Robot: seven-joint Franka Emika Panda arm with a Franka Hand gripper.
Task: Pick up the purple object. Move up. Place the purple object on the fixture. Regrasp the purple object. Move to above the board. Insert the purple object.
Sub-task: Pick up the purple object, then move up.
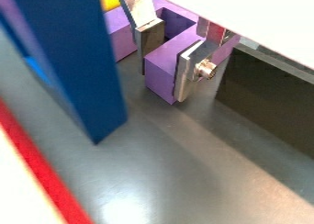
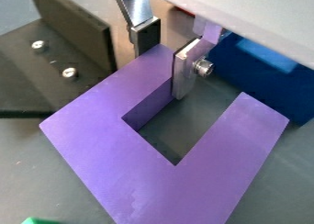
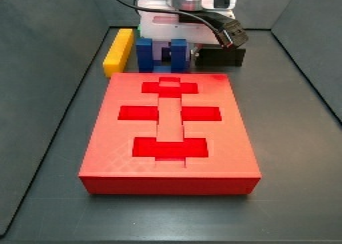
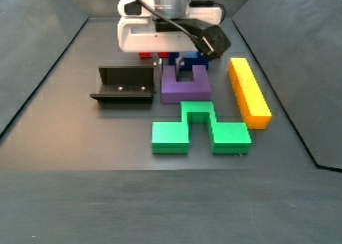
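The purple object (image 4: 185, 84) lies flat on the floor, a U-shaped block beside the fixture (image 4: 123, 85). In a wrist view its two prongs and slot fill the picture (image 2: 110, 145). My gripper (image 2: 163, 53) is low over it. One finger stands in the slot (image 2: 185, 67), the other on the outer side of the prong nearest the fixture (image 1: 188, 73). Both plates lie against that prong (image 1: 162, 70), so the jaws are shut on it. The red board (image 3: 170, 128) lies apart in a side view, with cross- and bar-shaped cutouts.
A tall blue block (image 1: 76, 62) stands close beside the gripper. A yellow bar (image 4: 249, 90) lies next to the purple object, and a green block (image 4: 198, 131) lies in front of it. The fixture's wall (image 2: 76, 35) is right by the gripped prong.
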